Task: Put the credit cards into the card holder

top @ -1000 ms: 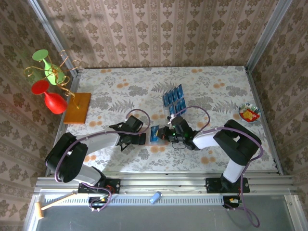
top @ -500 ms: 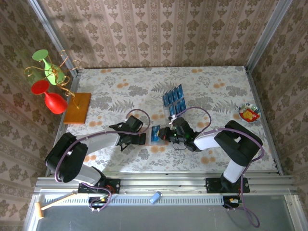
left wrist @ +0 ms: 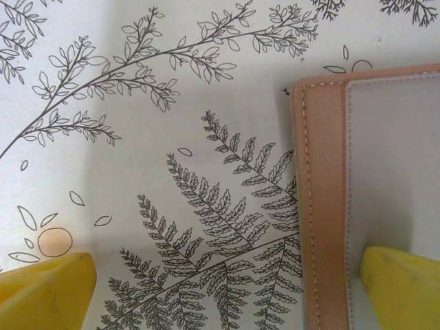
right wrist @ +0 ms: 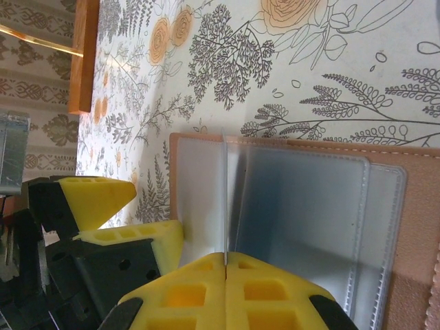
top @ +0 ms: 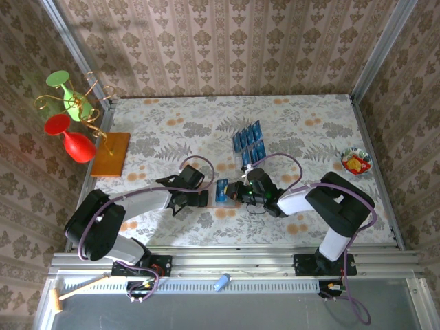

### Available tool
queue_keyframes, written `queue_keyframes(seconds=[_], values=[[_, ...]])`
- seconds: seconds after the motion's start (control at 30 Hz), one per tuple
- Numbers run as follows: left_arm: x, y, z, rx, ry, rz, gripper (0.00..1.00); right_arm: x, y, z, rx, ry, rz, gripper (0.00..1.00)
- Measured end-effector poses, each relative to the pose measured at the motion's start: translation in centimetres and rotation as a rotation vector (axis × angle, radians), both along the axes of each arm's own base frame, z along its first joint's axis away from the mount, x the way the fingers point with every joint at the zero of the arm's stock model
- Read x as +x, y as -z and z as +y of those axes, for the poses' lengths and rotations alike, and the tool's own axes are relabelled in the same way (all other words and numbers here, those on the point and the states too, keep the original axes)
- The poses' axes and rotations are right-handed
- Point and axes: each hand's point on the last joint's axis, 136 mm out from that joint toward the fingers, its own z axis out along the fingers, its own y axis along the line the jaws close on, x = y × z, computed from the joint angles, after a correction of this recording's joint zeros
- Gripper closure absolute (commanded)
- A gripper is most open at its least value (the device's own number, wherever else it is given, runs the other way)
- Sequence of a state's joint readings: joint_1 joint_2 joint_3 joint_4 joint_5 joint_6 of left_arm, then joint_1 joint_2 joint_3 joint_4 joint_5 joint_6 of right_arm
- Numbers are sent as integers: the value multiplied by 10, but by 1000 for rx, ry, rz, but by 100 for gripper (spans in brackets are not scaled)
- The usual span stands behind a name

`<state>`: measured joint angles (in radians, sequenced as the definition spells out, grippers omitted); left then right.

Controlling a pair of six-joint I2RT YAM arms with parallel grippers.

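Holding one item: the right gripper (right wrist: 225,265), clenched on a single credit card (right wrist: 225,199), which shows edge-on as a thin line rising from between the yellow fingers.

Card holder (right wrist: 412,227): open and flat on the floral table (top: 302,124), between the two grippers, grey pockets upward.

Governing relation: the holder lies directly ahead of the right gripper, the nearer arm. The held card stands on edge across the inner face, its long axis across the line of approach, just beside the rim of the clear pocket. Which side the pocket opens on cannot be told.

Left gripper (left wrist: 227,289): spread wide, grasping nothing, one finger over the holder's grey panel and the other over bare table.

Remaining credit cards (top: 249,142): in rows farther up the table, well apart.

Change over the last second: the right gripper is still; the left arm and holder are unmoved.
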<state>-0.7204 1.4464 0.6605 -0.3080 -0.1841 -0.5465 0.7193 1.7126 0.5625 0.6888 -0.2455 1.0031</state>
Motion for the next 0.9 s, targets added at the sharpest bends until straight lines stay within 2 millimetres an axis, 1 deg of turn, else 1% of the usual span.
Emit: queue_keyframes(seconds=[0.17, 0.63, 0.77, 0.9], values=[[0, 0, 0, 0, 0, 1, 0, -2, 5, -1, 1, 2, 12, 100], [0, 0, 0, -1, 0, -1, 0, -10, 9, 3, 18, -13, 28, 100], [0, 0, 0, -1, 0, -1, 0, -11, 9, 4, 25, -16, 27, 100], [0, 0, 0, -1, 0, -1, 0, -11, 13, 5, 29, -9, 41, 100]])
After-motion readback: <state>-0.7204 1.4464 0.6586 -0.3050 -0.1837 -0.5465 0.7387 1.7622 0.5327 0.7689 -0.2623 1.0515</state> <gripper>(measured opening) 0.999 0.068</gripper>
